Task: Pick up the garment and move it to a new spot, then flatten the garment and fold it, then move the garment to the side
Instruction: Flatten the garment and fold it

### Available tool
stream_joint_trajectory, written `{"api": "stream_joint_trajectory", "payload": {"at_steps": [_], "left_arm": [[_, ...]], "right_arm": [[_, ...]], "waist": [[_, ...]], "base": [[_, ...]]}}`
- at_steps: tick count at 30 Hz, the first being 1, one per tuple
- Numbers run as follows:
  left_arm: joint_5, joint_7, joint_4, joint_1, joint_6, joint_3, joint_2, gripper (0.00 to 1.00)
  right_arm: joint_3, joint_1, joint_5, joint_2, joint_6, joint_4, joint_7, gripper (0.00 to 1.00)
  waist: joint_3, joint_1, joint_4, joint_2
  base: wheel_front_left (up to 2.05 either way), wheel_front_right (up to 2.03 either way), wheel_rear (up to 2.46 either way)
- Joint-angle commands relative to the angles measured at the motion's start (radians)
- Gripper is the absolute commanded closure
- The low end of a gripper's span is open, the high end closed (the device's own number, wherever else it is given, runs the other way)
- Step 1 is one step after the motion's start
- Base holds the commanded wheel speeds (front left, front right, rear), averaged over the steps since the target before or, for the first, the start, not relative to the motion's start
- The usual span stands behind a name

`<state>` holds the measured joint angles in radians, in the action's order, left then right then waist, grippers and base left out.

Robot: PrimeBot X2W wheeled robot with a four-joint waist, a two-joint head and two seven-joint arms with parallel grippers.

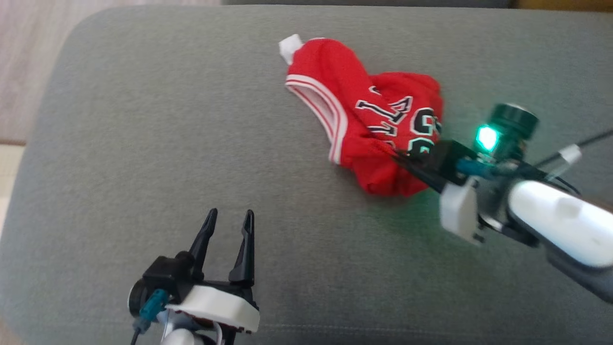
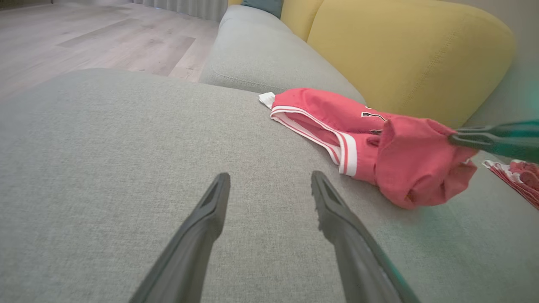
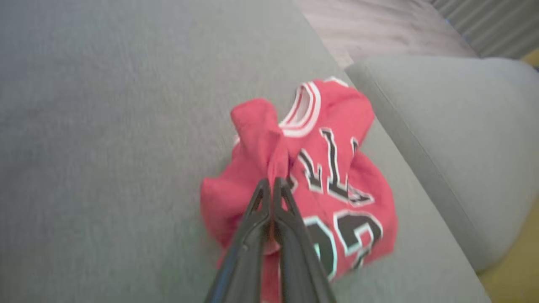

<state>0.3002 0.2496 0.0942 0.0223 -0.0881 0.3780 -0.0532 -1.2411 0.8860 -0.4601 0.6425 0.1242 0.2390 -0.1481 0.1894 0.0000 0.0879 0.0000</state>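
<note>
The right gripper has its two long dark fingers pressed together, pinching a fold of the one garment. In the right wrist view the tips meet on a gathered ridge of red cloth. A single green light glows on the wrist behind them.

In the head view, the garment spreads from those tips toward eleven o'clock. It is a crumpled red jersey of soft knit, lying in a lumpy heap on the seat cushion. It has white-striped trim at one opening, black figures edged in white, and one small white tag at its far end. In the left wrist view, the pinched end bulges into a rounded bunch under the right gripper.

At about eight o'clock from the pinch, well apart from the jersey, the left gripper hangs over bare cushion. Its two tapered fingers are spread wide and hold nothing.

Under both is a grey seat cushion of woven, finely flecked fabric with rounded corners. A second grey cushion adjoins it. Two yellow back cushions rise behind, smooth and plump. At three o'clock in the left wrist view lies another red and white striped cloth. Pale wood-plank floor lies beyond.
</note>
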Motion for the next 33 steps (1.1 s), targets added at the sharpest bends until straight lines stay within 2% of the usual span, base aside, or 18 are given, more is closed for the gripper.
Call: {"api": "stream_joint_trajectory", "payload": {"at_steps": [1,5,9,15,22,27,31,32,33], "left_arm": [[-0.014,0.012,-0.039,-0.013,0.001,-0.035,0.003,0.0],[-0.027,0.012,-0.042,-0.017,0.009,-0.047,0.003,0.0],[-0.036,0.012,-0.042,-0.023,0.015,-0.052,0.003,0.0],[-0.045,0.012,-0.037,-0.035,0.023,-0.061,0.003,0.0],[-0.051,0.012,-0.031,-0.034,0.029,-0.071,0.003,0.0],[-0.053,0.012,-0.027,-0.029,0.03,-0.072,0.003,0.0],[-0.055,0.012,-0.028,-0.019,0.029,-0.077,0.003,0.0],[-0.055,0.012,-0.029,-0.017,0.029,-0.079,0.003,0.0],[-0.056,0.012,-0.029,-0.014,0.029,-0.08,0.003,0.0]], "right_arm": [[0.031,-0.048,0.009,0.044,0.007,-0.043,-0.022,1.0],[0.112,-0.146,0.018,0.133,0.007,-0.112,-0.132,1.0],[0.24,-0.222,0.043,0.15,0.007,-0.094,-0.192,1.0],[0.453,-0.328,0.128,0.09,0.007,-0.007,-0.195,1.0],[0.702,-0.4,0.234,-0.009,0.007,0.078,-0.131,1.0],[0.831,-0.422,0.32,-0.076,0.007,0.147,-0.065,1.0],[0.914,-0.432,0.375,-0.103,0.007,0.209,-0.029,1.0],[0.934,-0.434,0.386,-0.109,0.007,0.223,-0.021,0.93],[0.956,-0.434,0.397,-0.116,0.007,0.235,-0.011,0.75]], "waist": [[-0.002,0.0,-0.028,0.0],[0.009,0.0,-0.072,0.0],[0.022,0.0,-0.096,0.0],[0.031,0.0,-0.115,0.0],[0.009,0.0,-0.13,0.0],[-0.019,0.0,-0.13,0.0],[-0.038,0.0,-0.123,0.0],[-0.041,0.0,-0.122,0.0],[-0.043,0.0,-0.121,0.0]], "base": [[0.0,0.0,0.0],[0.0,0.0,0.0],[0.0,0.0,0.0],[0.0,0.0,0.0],[0.0,0.0,0.0],[0.0,0.0,0.0],[0.0,0.0,0.0],[0.0,0.0,0.0],[0.0,0.0,0.0]]}}
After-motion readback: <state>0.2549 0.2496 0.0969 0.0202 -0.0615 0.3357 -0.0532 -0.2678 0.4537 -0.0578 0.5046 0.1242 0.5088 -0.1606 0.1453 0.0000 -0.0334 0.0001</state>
